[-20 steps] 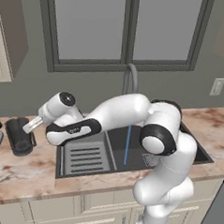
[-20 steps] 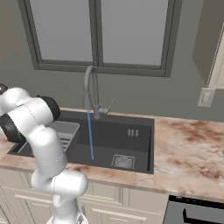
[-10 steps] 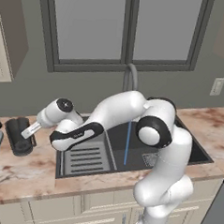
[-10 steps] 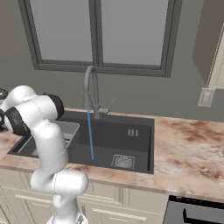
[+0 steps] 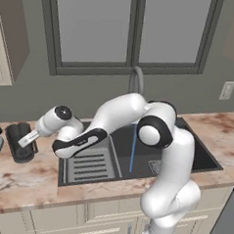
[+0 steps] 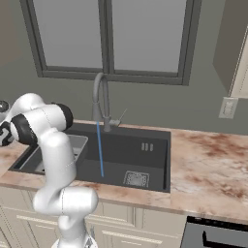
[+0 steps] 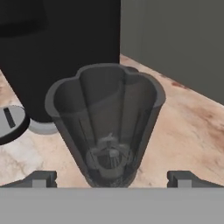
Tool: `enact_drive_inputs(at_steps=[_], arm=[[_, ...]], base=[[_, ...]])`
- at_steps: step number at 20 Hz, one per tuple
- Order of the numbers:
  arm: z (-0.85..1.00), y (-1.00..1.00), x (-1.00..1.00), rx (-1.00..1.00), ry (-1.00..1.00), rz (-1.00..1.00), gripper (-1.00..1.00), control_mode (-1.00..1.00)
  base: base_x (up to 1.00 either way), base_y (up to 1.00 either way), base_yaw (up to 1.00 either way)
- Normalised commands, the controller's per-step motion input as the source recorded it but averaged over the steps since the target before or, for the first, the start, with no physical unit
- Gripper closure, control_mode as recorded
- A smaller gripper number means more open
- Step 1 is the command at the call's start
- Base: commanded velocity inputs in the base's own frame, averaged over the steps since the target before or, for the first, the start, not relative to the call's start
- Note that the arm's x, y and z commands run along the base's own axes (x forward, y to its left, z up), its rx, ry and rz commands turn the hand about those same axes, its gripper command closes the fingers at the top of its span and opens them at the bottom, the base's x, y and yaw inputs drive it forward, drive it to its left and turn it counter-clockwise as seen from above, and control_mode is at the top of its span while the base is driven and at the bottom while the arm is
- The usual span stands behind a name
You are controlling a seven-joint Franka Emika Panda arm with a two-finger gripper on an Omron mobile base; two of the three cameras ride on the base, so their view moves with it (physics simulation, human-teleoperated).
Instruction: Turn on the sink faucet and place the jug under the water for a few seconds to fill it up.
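Jug (image 5: pixel 20 141): dark grey, translucent, standing upright on the marble counter (image 5: pixel 22 179) left of the sink (image 5: pixel 185 151), just beside the black coffee machine (image 7: pixel 52 48). In the hand view the jug (image 7: pixel 106 122) is seen from above and close, its lobed rim open toward the camera, a small fitting visible at its bottom.

Gripper (image 5: pixel 25 142): reaches over the jug from the right in the left base view. In the hand view the gripper (image 7: pixel 111 177) has its jaws spread wide, one fingertip (image 7: pixel 40 178) at each side of the jug's base; whether they touch its wall, cannot tell. Nothing clasped.

Water (image 5: pixel 132 148): thin blue stream falling straight from the sink faucet (image 6: pixel 100 99) into the basin, well apart from the jug. In the right base view the water (image 6: pixel 100 150) lands on the sink (image 6: pixel 150 167) floor left of the square drain grate (image 6: pixel 136 178).

Slatted rack (image 5: pixel 89 161) lies in the left part of the basin, under the forearm.
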Motion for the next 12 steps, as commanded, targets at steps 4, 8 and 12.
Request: enact_drive_inputs(at_steps=[4,8,12], arm=[[-0.02,0.0,0.11,0.01,0.03,0.0,-1.0,-1.0],[-0.08,0.0,0.01,0.0,0.02,0.0,-1.0,-1.0],[-0.09,0.03,0.0,0.0,0.03,0.0,-1.0,-1.0]], base=[[0.0,0.0,0.0],[0.0,0.0,0.0],[0.0,0.0,0.0]])
